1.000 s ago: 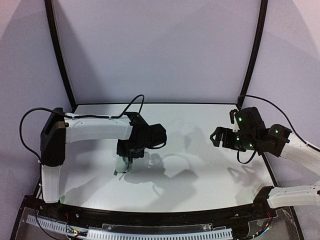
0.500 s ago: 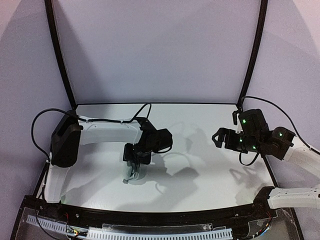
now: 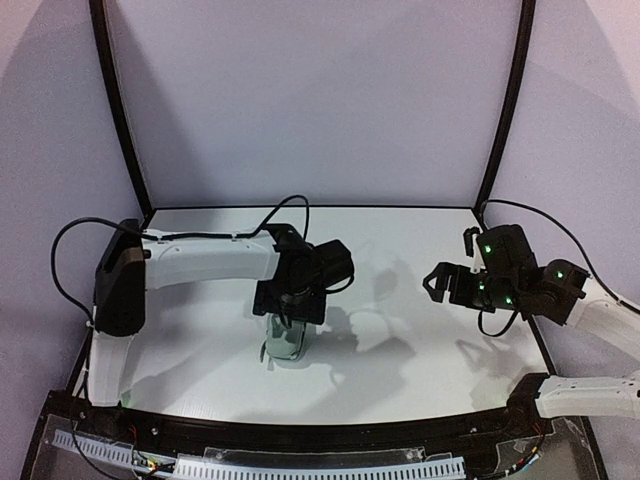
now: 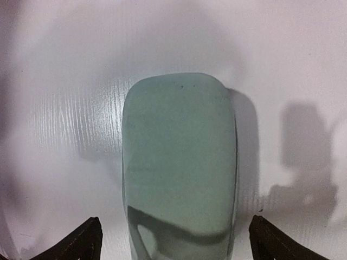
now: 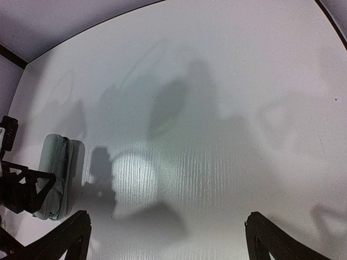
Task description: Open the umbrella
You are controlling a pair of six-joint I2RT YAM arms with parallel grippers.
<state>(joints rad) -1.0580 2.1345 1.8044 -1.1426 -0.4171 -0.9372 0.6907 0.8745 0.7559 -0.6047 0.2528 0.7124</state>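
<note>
The umbrella is packed in its case. The pale mint-green oval hard case lies flat on the white table, shut. My left gripper hangs right above the case, open, with a black fingertip well clear of each long side and not touching. In the right wrist view the case sits at the far left under the left gripper. My right gripper hovers open over bare table at the right, nothing between its fingers.
Black frame posts and pale walls close off the back and sides. The left arm's white link spans the left part of the table. Cables loop over both arms.
My left arm carried the case right and toward the near edge. Its jaws then spread wide and let the case go onto the table. The right arm barely shifted.
</note>
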